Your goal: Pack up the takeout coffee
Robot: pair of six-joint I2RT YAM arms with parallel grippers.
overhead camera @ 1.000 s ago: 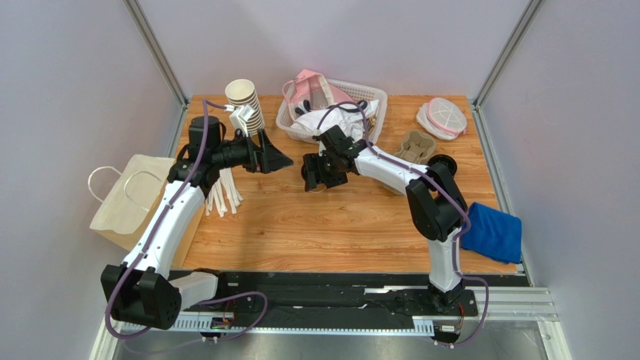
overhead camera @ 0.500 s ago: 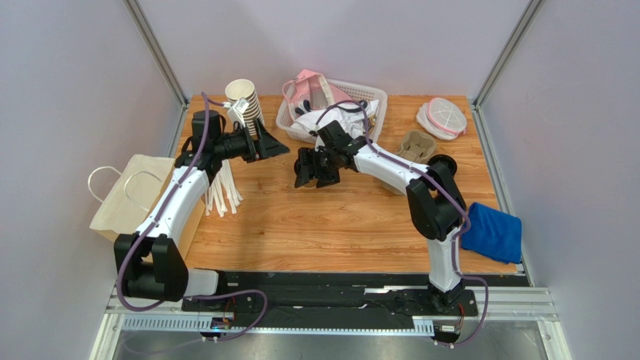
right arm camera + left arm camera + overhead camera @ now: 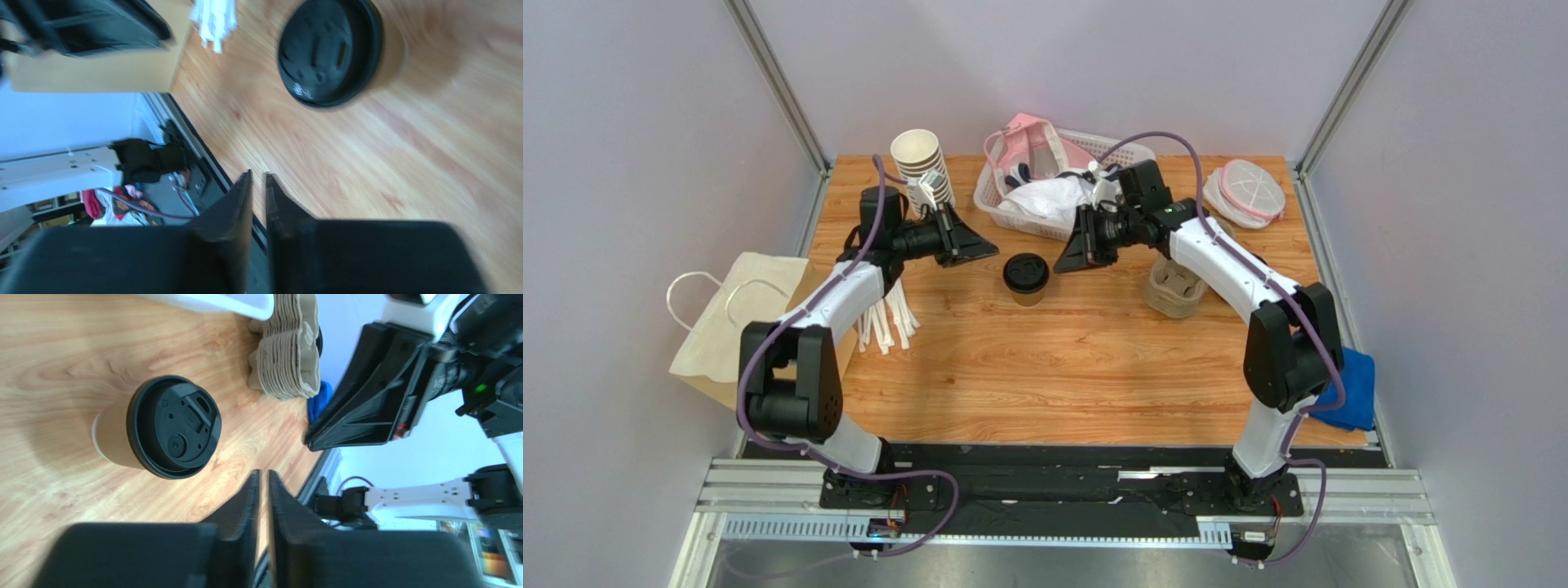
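The takeout coffee (image 3: 1026,277), a brown paper cup with a black lid, stands upright and alone on the wooden table between my two grippers. It also shows in the left wrist view as the coffee (image 3: 172,425) and in the right wrist view as the coffee (image 3: 328,52). My left gripper (image 3: 990,254) hovers just left of it, and my right gripper (image 3: 1063,262) just right of it. Neither touches the cup. The left gripper (image 3: 263,471) and the right gripper (image 3: 258,173) are both shut, with only a thin slit and nothing between the fingers.
A stack of lidless cups (image 3: 922,159) stands at the back left, with a white basket (image 3: 1063,184) of bags behind the cup. A stack of pulp cup carriers (image 3: 1173,288) sits to the right. White stirrers (image 3: 885,319) and a paper bag (image 3: 732,325) lie at the left, a blue cloth (image 3: 1357,380) at the right edge.
Both grippers have closed from wide open. The right arm rose, uncovering the lidded cup on the table. The left arm stretched out further along the table's left side.
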